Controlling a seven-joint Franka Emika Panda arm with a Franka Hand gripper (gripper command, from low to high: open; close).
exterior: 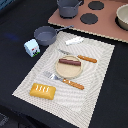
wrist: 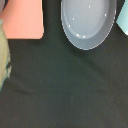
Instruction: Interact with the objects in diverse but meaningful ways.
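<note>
In the exterior view a striped placemat point(exterior: 95, 85) carries a beige plate point(exterior: 68, 71) with the brown sausage point(exterior: 69, 62) lying across it. The yellow scored bread loaf point(exterior: 43, 90) rests on the mat's near corner. A white-and-light-blue carton point(exterior: 32, 47) stands just off the mat, beside the dark grey saucepan point(exterior: 45, 35). The small white bottle point(exterior: 74, 40) lies at the mat's far edge. A gripper finger shows at the wrist view's left edge. The wrist view looks down on the grey saucepan point(wrist: 87, 22) and a pink board's corner point(wrist: 22, 20).
An orange-handled knife point(exterior: 82, 58) and fork point(exterior: 67, 81) flank the plate. A pink toy stove point(exterior: 107, 25) at the back holds a grey pot point(exterior: 68, 7), with a bowl point(exterior: 123, 16) at its right end. The gripper finger is an olive blur point(wrist: 4, 55) at the wrist view's edge.
</note>
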